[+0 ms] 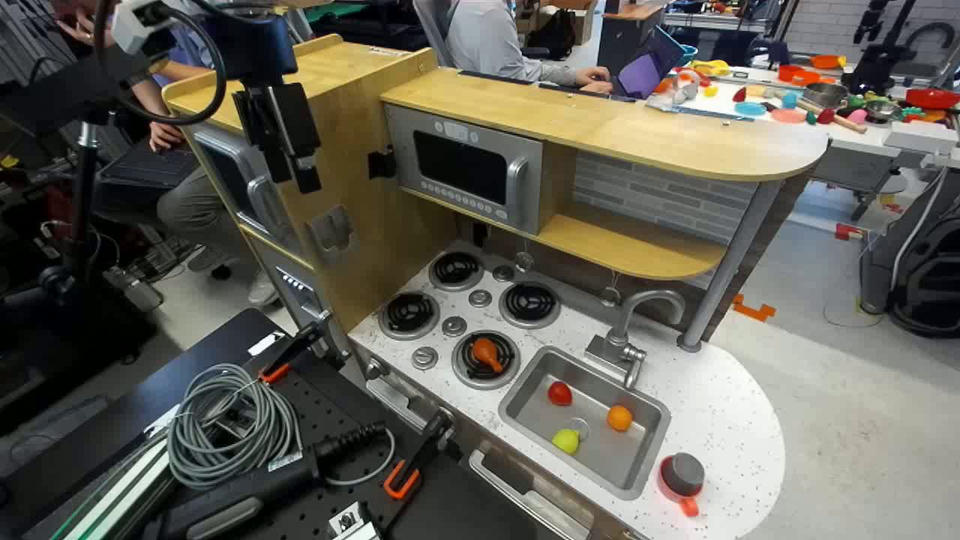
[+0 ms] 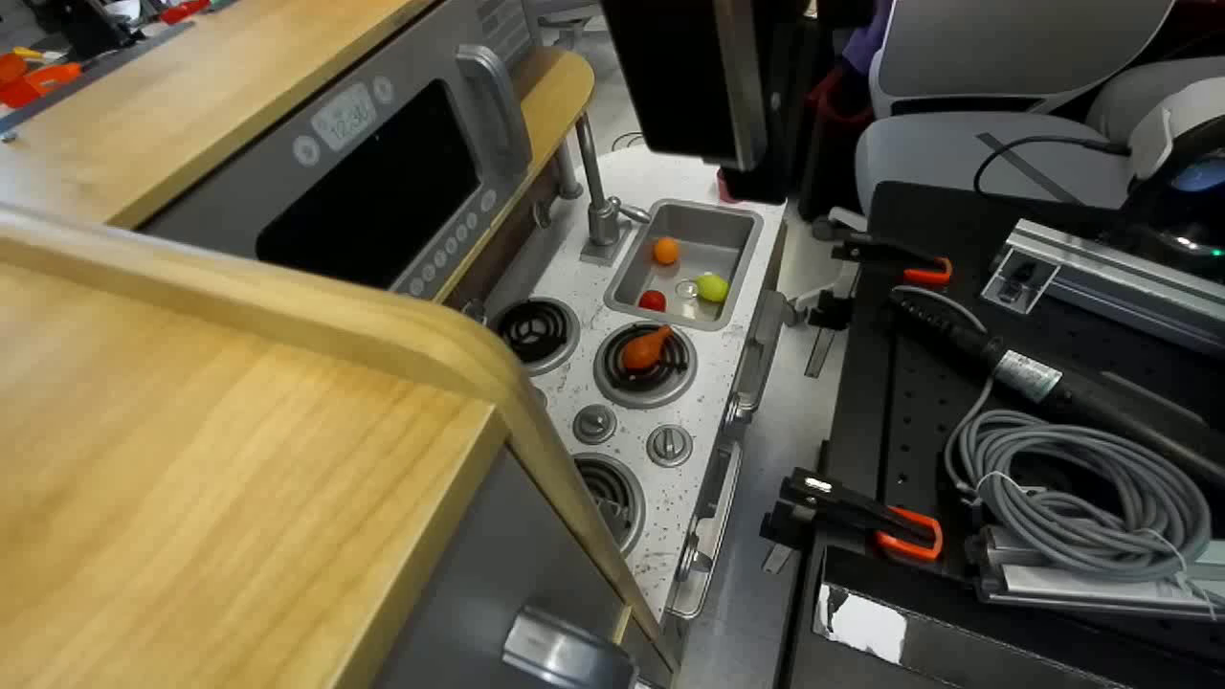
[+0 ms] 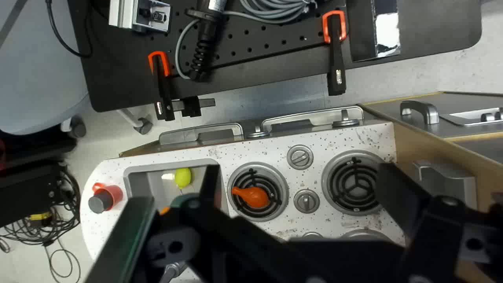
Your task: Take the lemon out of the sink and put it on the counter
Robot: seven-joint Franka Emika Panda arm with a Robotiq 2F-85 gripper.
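Lab-type room with a mock kitchen unit [image 1: 405, 240]: microwave [image 1: 465, 169], four burners [image 1: 409, 311], faucet [image 1: 619, 334], sink [image 1: 600, 448]. Near left, in an exterior view: black perforated bench [image 1: 330, 397], two clamps [image 1: 294, 351], one coil of grey cable [image 1: 186, 442]. Far: seated person [image 1: 487, 45] at laptop [image 1: 643, 71]. Far right: assorted bright toy-like pieces [image 1: 788, 115].

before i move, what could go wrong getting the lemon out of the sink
A low grasp at the yellow-green oval lemon could nudge the round orange fruit or rounded red object sharing the rectangular grey sink. Lifting might clip the curved grey faucet beside it. Set near the red handled cup on the speckled white counter, the lemon may roll into it.
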